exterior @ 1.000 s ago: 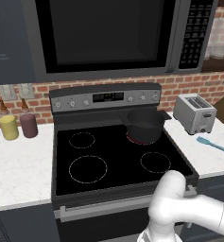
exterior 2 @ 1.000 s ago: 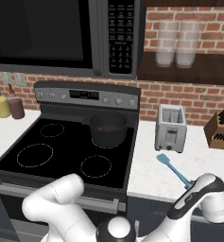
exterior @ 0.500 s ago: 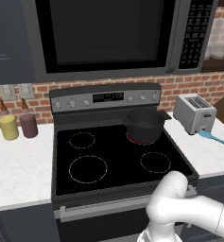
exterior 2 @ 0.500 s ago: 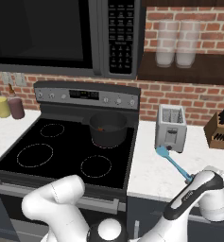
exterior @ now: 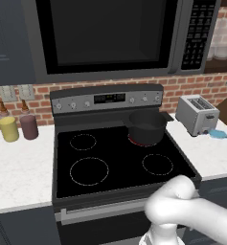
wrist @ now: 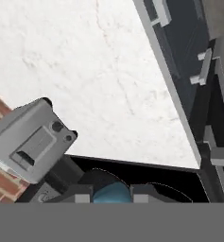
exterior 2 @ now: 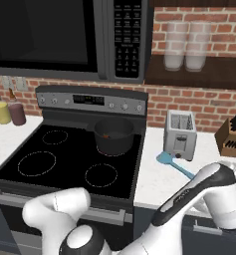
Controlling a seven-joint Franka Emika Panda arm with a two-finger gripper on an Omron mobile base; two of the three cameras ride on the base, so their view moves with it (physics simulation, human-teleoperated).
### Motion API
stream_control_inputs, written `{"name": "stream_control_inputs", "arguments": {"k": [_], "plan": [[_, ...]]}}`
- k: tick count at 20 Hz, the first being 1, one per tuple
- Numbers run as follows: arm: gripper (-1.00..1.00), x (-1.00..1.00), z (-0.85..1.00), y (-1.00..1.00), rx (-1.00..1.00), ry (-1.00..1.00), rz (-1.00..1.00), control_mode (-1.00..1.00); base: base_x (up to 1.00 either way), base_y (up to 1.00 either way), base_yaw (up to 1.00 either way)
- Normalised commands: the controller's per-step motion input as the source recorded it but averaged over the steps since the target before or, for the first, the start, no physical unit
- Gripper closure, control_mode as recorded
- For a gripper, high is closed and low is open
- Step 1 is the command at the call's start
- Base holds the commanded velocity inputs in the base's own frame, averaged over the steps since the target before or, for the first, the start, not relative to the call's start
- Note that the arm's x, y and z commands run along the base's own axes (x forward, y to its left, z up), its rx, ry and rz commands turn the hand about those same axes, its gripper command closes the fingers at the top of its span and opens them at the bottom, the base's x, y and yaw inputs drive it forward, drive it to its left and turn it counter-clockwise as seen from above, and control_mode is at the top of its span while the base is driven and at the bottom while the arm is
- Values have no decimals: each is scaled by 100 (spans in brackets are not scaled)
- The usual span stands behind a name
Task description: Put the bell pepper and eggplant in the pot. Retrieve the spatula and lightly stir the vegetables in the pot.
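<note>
got the spatula (exterior 2: 173,165) clamped in my gripper (wrist: 111,194), held up just in front of the toaster (exterior 2: 179,134), pot (exterior 2: 113,135) sits left of it

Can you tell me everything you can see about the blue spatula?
The spatula is slim and pale blue, with a flat blade and a long thin handle; it looks like plastic. Its blade points toward the toaster, and the handle runs back to the robot's arm, above the white counter. From the left, its blade shows beside the toaster. In the hand view a blue rounded bit sits between the hand's fingertips, so the hand seems to grip it.
</note>
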Motion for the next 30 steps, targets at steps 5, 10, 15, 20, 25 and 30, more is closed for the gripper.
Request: {"name": "stream_control_inputs", "arguments": {"k": [5,10,15,20,25,30], "plan": [[100,-35,94,100,-60,-12,14,-100,0,0,0],[100,0,92,100,-66,-26,15,-100,0,0,0],[100,0,83,100,-67,-39,17,-100,0,0,0],[100,5,57,100,-70,-36,20,-100,0,0,0],[100,46,40,94,-66,-10,23,-100,0,0,0],[100,72,29,67,-58,13,20,-100,0,0,0]]}}
